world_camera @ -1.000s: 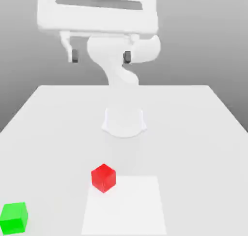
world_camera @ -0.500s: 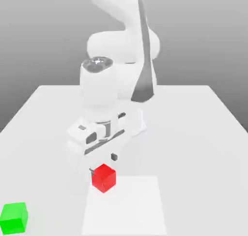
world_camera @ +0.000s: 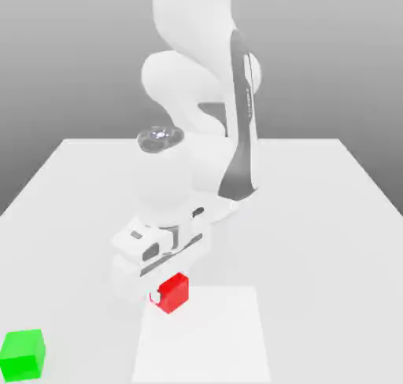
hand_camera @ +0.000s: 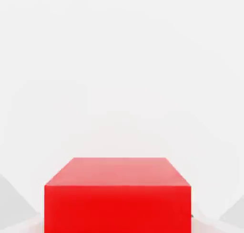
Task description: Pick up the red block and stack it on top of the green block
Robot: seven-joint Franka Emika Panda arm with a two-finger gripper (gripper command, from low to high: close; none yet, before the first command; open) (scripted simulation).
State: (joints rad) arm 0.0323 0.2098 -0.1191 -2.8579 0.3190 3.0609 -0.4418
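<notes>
Pinching the red block (world_camera: 173, 292) tight in the claw (world_camera: 167, 294), low on the white table (world_camera: 315, 217), near the front. Sitting far off to the exterior view's left and a bit nearer, the green block (world_camera: 22, 354). Needs lifting, then carrying left.

Matte red block (world_camera: 174, 291), matte green block (world_camera: 22, 354), smooth white table (world_camera: 315, 217), glossy white arm (world_camera: 197, 75)
</notes>
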